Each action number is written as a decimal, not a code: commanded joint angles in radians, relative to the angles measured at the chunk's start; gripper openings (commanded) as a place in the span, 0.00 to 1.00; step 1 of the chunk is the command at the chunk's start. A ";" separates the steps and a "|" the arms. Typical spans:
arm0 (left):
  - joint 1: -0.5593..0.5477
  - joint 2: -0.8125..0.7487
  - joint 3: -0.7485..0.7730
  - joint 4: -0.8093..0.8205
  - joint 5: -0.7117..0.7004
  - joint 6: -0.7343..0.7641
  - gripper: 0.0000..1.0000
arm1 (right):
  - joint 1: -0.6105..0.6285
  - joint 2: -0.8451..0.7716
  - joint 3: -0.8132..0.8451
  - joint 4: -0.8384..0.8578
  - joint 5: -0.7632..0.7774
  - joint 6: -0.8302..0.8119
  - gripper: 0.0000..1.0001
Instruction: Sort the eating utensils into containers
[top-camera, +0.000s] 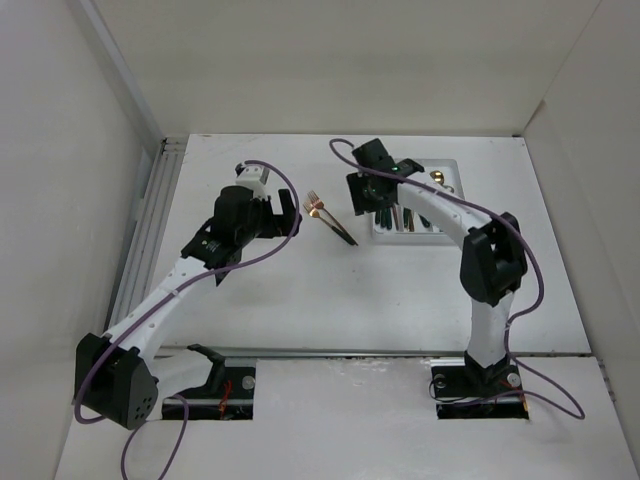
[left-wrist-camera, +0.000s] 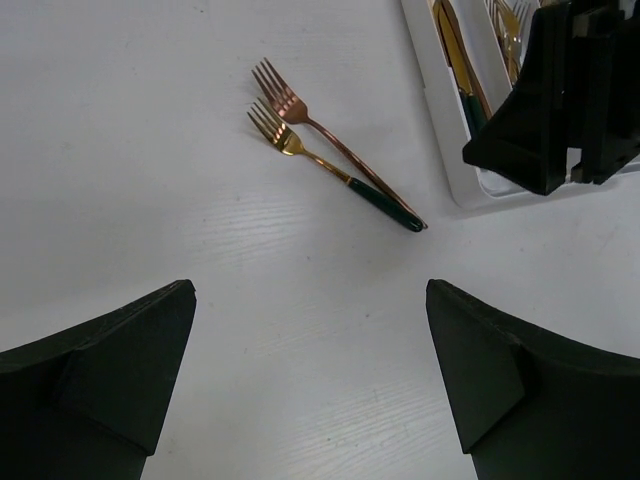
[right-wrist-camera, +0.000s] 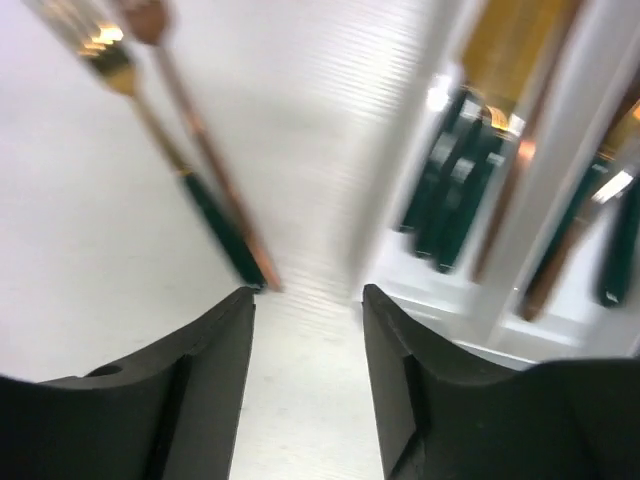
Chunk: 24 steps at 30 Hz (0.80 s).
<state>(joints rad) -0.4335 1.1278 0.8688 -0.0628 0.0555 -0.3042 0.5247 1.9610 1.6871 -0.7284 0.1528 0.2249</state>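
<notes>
Two forks lie side by side on the table left of the tray: a copper fork and a gold fork with a dark green handle, also in the top view and blurred in the right wrist view. The white cutlery tray holds several utensils in its compartments. My left gripper is open and empty, just left of the forks. My right gripper is open and empty, above the table between the forks' handle ends and the tray's left edge.
White walls enclose the table at the back and sides. A ribbed rail runs along the left edge. The right arm reaches across the tray's near side.
</notes>
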 joint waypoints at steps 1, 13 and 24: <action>0.013 -0.042 -0.008 0.043 0.003 0.000 1.00 | 0.063 0.057 0.092 0.005 0.019 -0.044 0.52; 0.050 -0.082 -0.008 -0.008 -0.057 -0.018 1.00 | 0.064 0.289 0.279 0.125 -0.134 -0.044 0.36; 0.059 -0.091 -0.037 0.001 -0.048 -0.018 1.00 | 0.086 0.346 0.315 0.119 -0.136 -0.033 0.35</action>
<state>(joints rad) -0.3775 1.0657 0.8364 -0.0830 0.0101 -0.3149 0.5968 2.3016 1.9629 -0.6495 0.0250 0.1871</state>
